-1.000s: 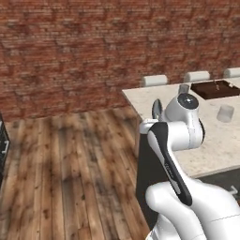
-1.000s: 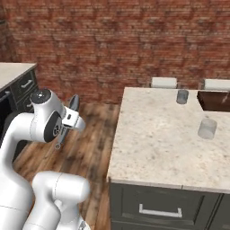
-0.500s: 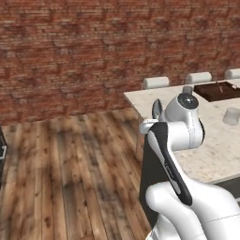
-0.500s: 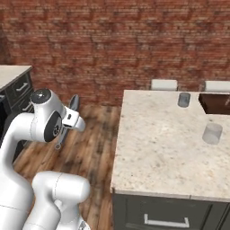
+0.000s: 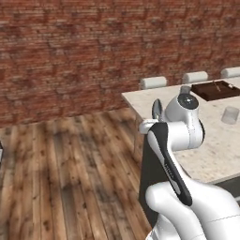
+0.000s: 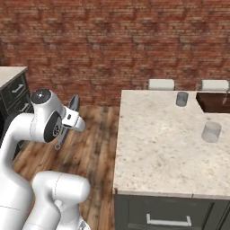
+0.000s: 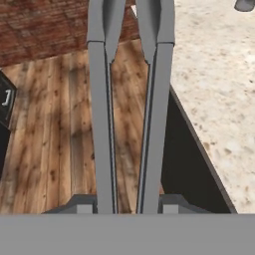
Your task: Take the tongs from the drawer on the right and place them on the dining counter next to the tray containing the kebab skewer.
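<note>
Carrying the tongs (image 7: 129, 114) in the claw (image 7: 127, 205), clamped around mid-length, both slim grey arms running lengthwise away from the hand camera with a narrow gap between them. Gripping by the arms around mid-length, judged, so the free tips are leading and the pair stays slightly sprung rather than pinched flat. Seen from the right base view as a dark blade-like shape (image 6: 72, 108) standing nearly upright beside the wrist; from the left base view likewise (image 5: 157, 110), rising just ahead of the upper joint.

Holding the load over the wooden floor (image 5: 70, 173), just off the near edge of the dining counter (image 6: 161, 143), not yet above the stone. Keeping it high and upright, presumably to clear the tabletop rim on approach.

Locating the tray (image 5: 216, 90) at the far end of the tabletop, dark brown, with a thin skewer-like item lying in it (too small to confirm). Noting two clear tumblers on the stone: one near the tray's corner (image 6: 181, 99), one nearer the middle (image 6: 211, 132). Noting white chair backs (image 6: 161, 84) along the far side.

Judging the task as roughly midway: retrieval done, placement outstanding. Flagging the tumblers as obstacles; laying the tongs flat beside the tray is calling for a path between or past them.
</note>
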